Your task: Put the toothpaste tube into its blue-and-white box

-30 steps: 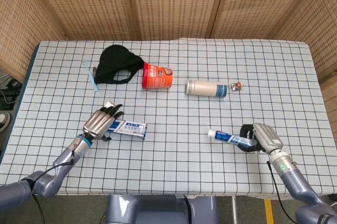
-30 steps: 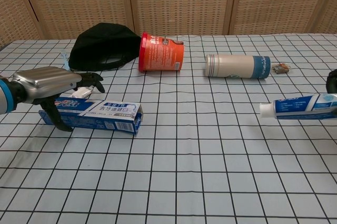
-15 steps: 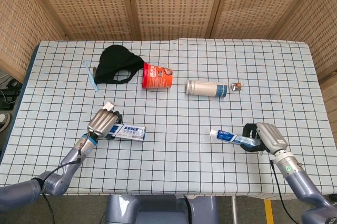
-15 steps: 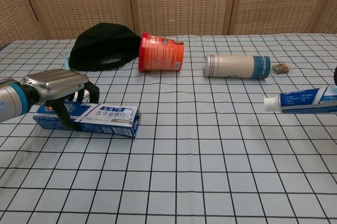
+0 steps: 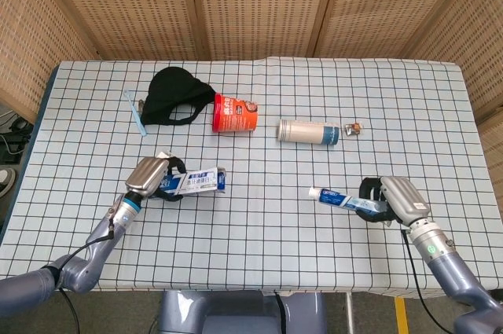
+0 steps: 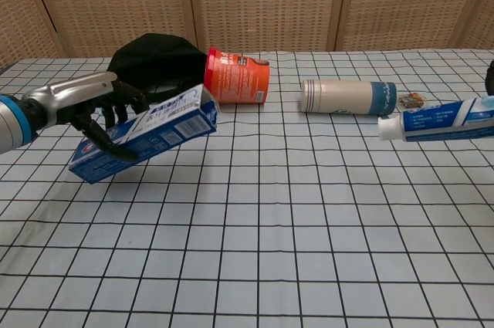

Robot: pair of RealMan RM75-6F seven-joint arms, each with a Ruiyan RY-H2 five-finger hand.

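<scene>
Blue-and-white cardboard toothpaste box [image 6: 147, 132] lifted left, gripped by left hand [image 6: 93, 108]; blue-and-white toothpaste tube [image 6: 436, 120] held right by right hand [image 5: 389, 198]; best to level box, align cap with opening.

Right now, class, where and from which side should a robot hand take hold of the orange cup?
Grip the orange cup around its middle, coming from above. It lies on its side, so its round wall faces up, and the black cloth crowds its left end.
</scene>
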